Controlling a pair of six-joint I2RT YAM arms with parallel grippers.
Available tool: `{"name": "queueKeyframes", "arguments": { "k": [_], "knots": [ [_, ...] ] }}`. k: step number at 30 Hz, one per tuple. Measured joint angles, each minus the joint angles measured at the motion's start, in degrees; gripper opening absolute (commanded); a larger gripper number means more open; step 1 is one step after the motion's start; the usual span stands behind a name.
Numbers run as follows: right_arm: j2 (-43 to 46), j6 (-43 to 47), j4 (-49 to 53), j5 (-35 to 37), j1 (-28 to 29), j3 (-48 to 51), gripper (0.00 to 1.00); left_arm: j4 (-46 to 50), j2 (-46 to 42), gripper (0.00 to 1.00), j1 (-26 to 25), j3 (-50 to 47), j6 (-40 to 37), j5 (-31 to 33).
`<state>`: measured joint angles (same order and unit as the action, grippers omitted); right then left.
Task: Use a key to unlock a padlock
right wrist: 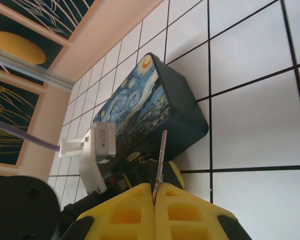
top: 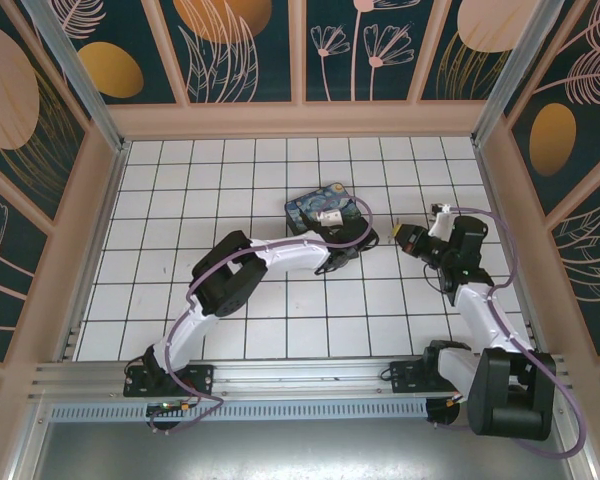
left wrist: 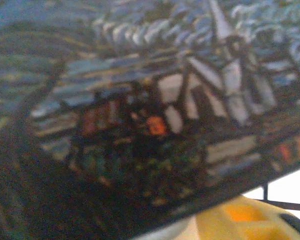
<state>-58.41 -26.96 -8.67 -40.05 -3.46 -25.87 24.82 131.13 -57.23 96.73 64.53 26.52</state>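
Clenched on the key point(right wrist: 161, 160) at the right end effector point(right wrist: 155, 200), sliver jutting forward toward the painted box point(right wrist: 135, 110) just ahead; left end effector point(top: 352, 250) close against that box, grip impossible to tell

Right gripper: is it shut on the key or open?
Shut on the key: the right gripper's yellow pads meet, with the thin blade sticking up between them.

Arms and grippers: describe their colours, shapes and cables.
The left arm and the right arm have white links between black joints. A purple cable loops along each. The right gripper has blocky yellow fingers with square recesses.
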Motion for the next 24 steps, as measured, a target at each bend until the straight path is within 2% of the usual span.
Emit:
{"name": "queueKeyframes", "arguments": {
  "k": [5, 9, 15, 19, 24],
  "knots": [
    [0.92, 0.31, 2.05, 0.26, 2.78, 0.00, 0.00, 0.63, 0.02, 0.34, -0.07, 0.24, -1.07, -0.13],
    [2.38, 1.33, 4.85, 0.85, 3.21, 0.00, 0.00, 0.31, -2.27, 0.32, 0.37, -2.12, -3.41, -3.67],
    [4.68, 1.55, 9.53, 0.90, 5.88, 0.02, 0.00, 0.33, -12.24, 0.30, 3.50, -10.80, -7.26, -16.41],
    [6.51, 0.42, 9.38, -1.03, 12.81, 1.92, 0.00, 0.28, -19.58, 0.29, 7.93, -13.62, -8.02, -26.29],
    [8.70, -4.52, 4.94, -3.23, 21.68, 7.15, 0.00, 0.28, -24.02, 0.29, 12.55, -13.84, -7.58, -36.33]
  ]
}}
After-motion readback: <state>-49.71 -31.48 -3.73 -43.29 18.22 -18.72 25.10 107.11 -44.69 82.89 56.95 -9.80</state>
